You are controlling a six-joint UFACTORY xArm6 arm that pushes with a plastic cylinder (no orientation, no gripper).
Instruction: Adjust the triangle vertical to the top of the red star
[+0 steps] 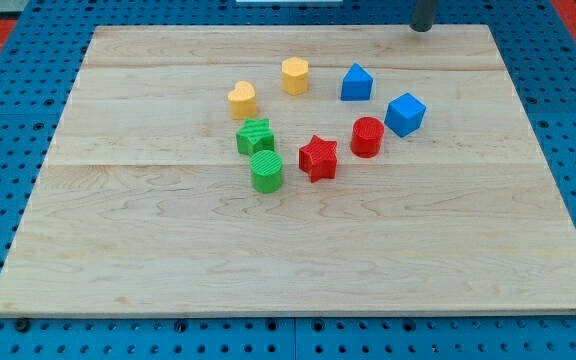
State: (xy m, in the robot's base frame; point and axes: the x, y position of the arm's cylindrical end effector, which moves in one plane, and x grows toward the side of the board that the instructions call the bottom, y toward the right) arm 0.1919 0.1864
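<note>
The red star (318, 157) lies near the middle of the wooden board (288, 260). The blue triangle block (356, 83) sits above it and a little to the right, near the view's top. My tip (422, 29) is at the board's top edge, up and to the right of the blue triangle, and touches no block. A red cylinder (367, 136) stands between the triangle and the star, just right of the star.
A blue cube (405, 114) lies right of the red cylinder. A yellow hexagon (295, 75) and a yellow heart (242, 98) lie left of the triangle. A green star (255, 136) and a green cylinder (266, 171) lie left of the red star.
</note>
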